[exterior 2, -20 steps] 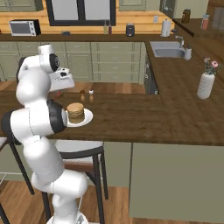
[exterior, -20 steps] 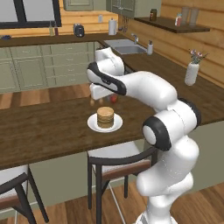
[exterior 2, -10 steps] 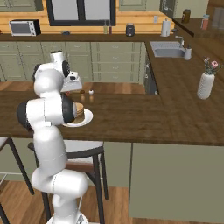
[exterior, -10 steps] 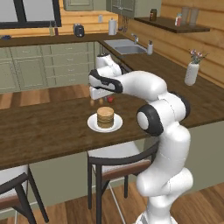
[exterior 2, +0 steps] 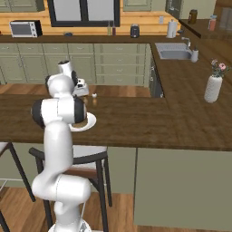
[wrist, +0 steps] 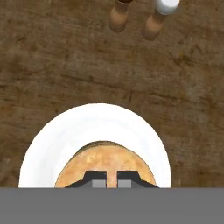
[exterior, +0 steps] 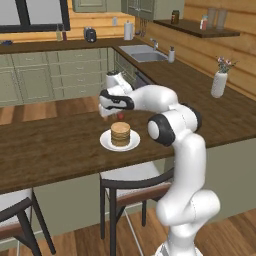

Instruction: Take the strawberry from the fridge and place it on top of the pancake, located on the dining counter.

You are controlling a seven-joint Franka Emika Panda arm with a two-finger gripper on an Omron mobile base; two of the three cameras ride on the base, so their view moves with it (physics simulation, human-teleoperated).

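Hand view puts the pancake under the gripper, on the counter. Release off-centre and you risk the strawberry rolling off the stack onto the plate. Fingers are nearly closed, pinching the berry just above the stack.

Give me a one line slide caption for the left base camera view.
Franka arm holds the gripper with the strawberry just above the pancake on its white plate, on the dining counter.
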